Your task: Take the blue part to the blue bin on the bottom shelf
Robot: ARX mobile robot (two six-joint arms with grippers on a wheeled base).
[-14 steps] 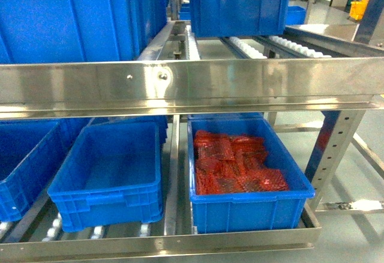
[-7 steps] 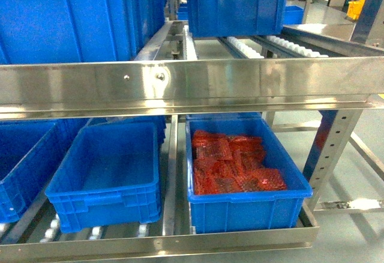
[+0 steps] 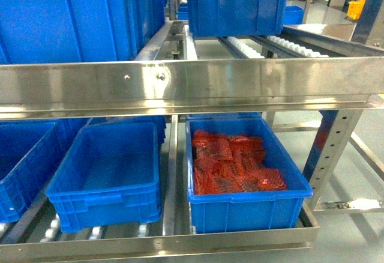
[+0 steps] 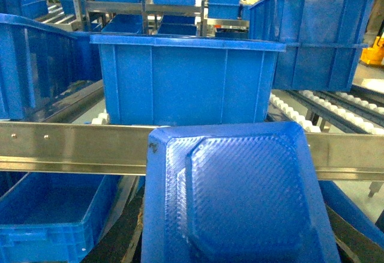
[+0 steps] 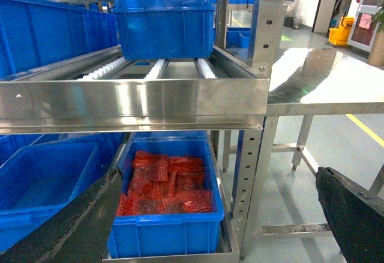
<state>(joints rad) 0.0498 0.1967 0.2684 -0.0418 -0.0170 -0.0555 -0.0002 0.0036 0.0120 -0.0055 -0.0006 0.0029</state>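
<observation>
The blue part [image 4: 240, 197] fills the lower centre of the left wrist view, apparently carried by the left arm; its fingers are hidden, state unknown. Right fingers [image 5: 66, 227] stand wide apart, empty. Remaining: place the part into the empty bin [image 3: 108, 173] at lower left of the bottom shelf [image 3: 168, 245].

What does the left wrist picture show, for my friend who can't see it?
A big blue part with a raised eight-sided middle fills the bottom, held up in front of a shiny steel rail. Behind the rail a deep blue bin sits on white rollers, with more blue bins stacked around it.
</observation>
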